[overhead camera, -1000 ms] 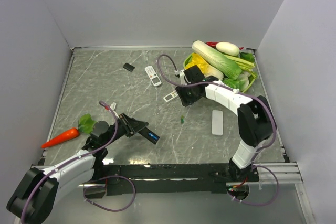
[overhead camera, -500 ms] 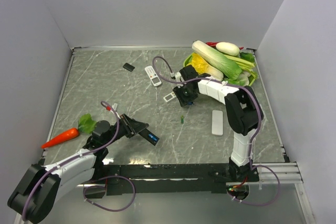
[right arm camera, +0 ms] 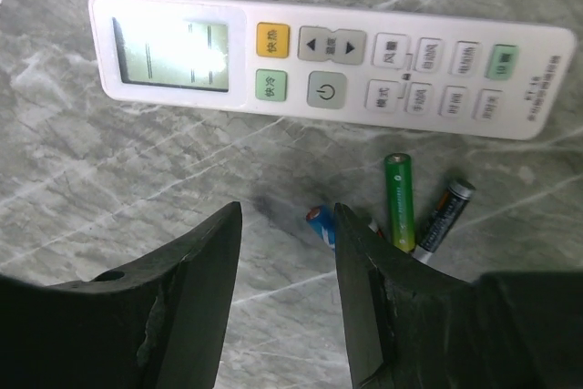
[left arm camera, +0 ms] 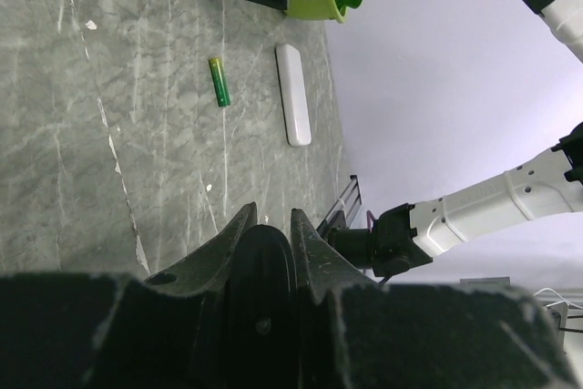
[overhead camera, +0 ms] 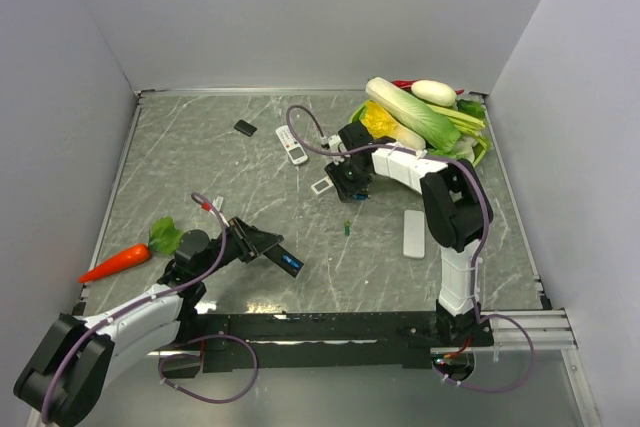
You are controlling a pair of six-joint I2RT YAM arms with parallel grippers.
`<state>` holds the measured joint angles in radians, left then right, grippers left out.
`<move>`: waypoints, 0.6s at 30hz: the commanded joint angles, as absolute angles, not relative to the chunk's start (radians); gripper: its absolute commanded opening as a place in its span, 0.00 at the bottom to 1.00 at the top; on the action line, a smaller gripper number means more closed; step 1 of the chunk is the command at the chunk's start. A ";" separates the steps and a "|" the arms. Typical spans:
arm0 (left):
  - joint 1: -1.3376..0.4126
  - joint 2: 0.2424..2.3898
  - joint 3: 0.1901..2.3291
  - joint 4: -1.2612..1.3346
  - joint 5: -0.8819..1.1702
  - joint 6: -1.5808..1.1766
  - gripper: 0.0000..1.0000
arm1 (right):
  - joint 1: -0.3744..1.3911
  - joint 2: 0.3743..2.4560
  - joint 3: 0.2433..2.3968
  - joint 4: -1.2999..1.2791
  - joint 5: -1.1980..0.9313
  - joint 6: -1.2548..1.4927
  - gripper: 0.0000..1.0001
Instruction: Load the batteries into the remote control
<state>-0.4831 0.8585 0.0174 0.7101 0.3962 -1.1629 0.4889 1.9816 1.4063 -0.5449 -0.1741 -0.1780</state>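
Observation:
My right gripper [right arm camera: 287, 216] is open and empty, just above the table. A blue battery [right arm camera: 321, 225] lies against the inside of its right finger. A green battery [right arm camera: 399, 199] and a dark battery [right arm camera: 444, 214] lie just right of that finger. A white remote with a display [right arm camera: 328, 66] lies beyond the fingertips; it also shows in the top view [overhead camera: 322, 185]. My left gripper [overhead camera: 272, 248] is shut on a black remote [overhead camera: 288, 261] with a blue end, held above the table. Another green battery [left arm camera: 219, 81] lies alone mid-table [overhead camera: 346, 228].
A long white remote [overhead camera: 414, 232] lies right of the lone battery. Another white remote [overhead camera: 293, 145] and a small black piece [overhead camera: 245, 127] lie farther back. A green basket of vegetables [overhead camera: 481, 153] stands at the back right. A carrot [overhead camera: 115, 262] lies at the left.
My right gripper has moved left and away from the base, over to the batteries beside the small white remote. That remote has not moved. The left arm has not moved.

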 commanded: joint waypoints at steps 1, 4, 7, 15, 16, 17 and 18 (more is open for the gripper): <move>-0.485 0.845 -0.025 0.736 0.411 -1.147 0.01 | 0.483 1.999 1.450 -0.572 -0.219 -0.202 0.52; -0.486 0.842 -0.023 0.733 0.413 -1.149 0.01 | 0.485 2.002 1.447 -0.587 -0.230 -0.206 0.51; -0.486 0.836 -0.023 0.729 0.414 -1.150 0.01 | 0.483 1.987 1.427 -0.594 -0.239 -0.210 0.51; -0.486 0.834 -0.025 0.736 0.416 -1.158 0.01 | 0.483 1.931 1.349 -0.618 -0.227 -0.229 0.50; -0.486 0.834 -0.026 0.739 0.419 -1.163 0.01 | 0.483 1.921 1.341 -0.618 -0.226 -0.227 0.50; -0.486 0.833 -0.028 0.742 0.419 -1.166 0.01 | 0.483 1.916 1.333 -0.618 -0.222 -0.227 0.50; -0.486 0.834 -0.029 0.745 0.419 -1.167 0.01 | 0.483 1.913 1.319 -0.620 -0.222 -0.224 0.50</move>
<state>-0.4831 0.8406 0.0174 0.6910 0.3965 -1.1645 0.4885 1.9736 1.3651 -0.5831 -0.2226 -0.2081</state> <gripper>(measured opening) 0.227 0.502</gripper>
